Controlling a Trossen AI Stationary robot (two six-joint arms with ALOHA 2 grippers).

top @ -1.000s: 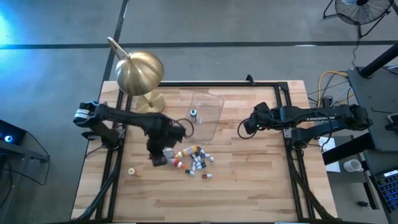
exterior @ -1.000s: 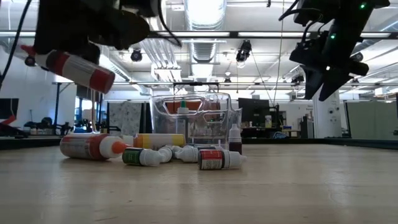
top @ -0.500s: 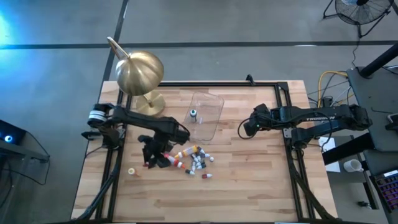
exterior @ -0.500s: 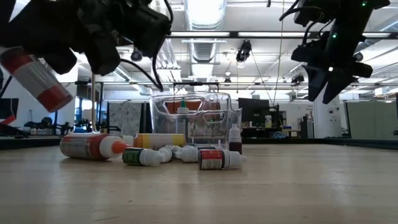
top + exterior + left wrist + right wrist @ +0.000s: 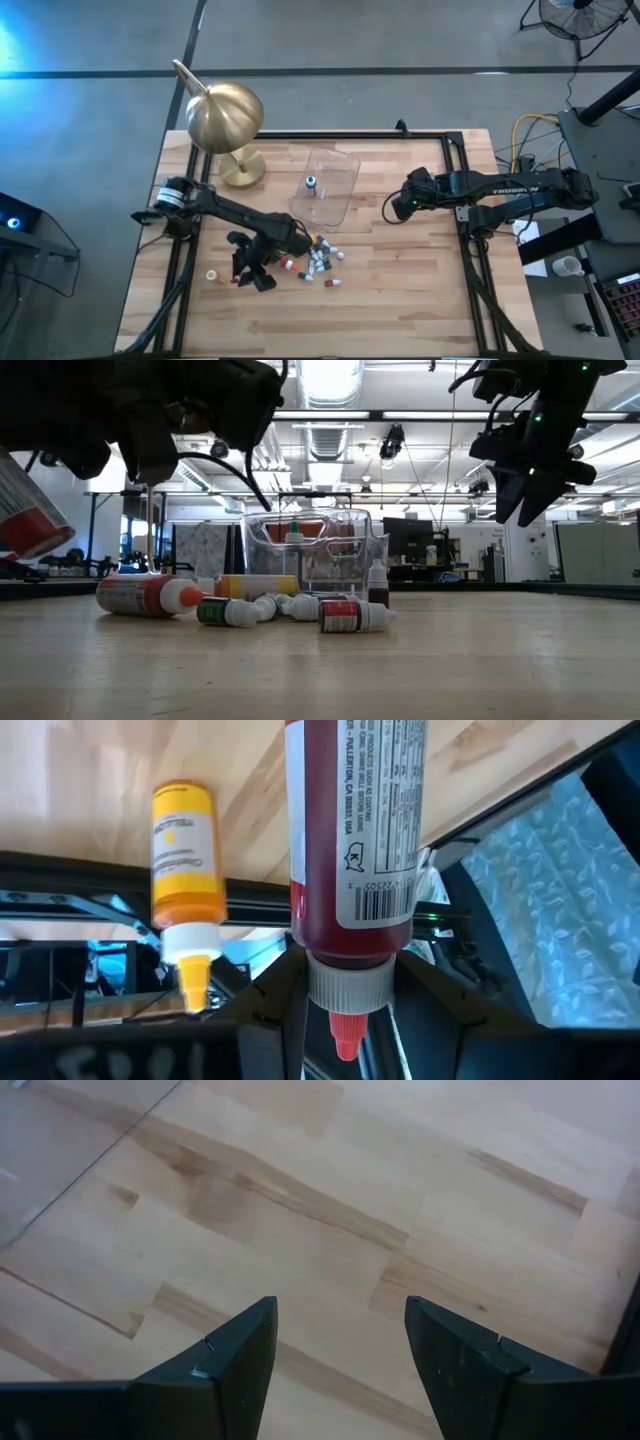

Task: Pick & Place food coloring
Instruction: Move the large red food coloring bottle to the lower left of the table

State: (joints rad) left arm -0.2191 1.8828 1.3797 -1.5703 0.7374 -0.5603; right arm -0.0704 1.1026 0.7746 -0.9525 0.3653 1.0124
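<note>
Left gripper [image 5: 345, 995] clamped on a red bottle [image 5: 352, 830], now moved down-left away from the bottle pile [image 5: 315, 258] beside it, yellow bottle [image 5: 185, 855] nearby, right gripper [image 5: 340, 1350] spread wide, unchanged

Light butcher-block wooden table [image 5: 400, 300] edged by a black metal frame [image 5: 455, 150]. Brass-coloured dome lamp [image 5: 226, 117] on a round base at the far left corner. Clear plastic rectangular tub [image 5: 335, 182] at the far centre of the table, seen in the low view as a transparent box [image 5: 318, 552]. Grey concrete floor [image 5: 400, 40] around. Floor fan [image 5: 578, 18] at upper right. Yellow cables [image 5: 525, 130] beside the table's right edge.
</note>
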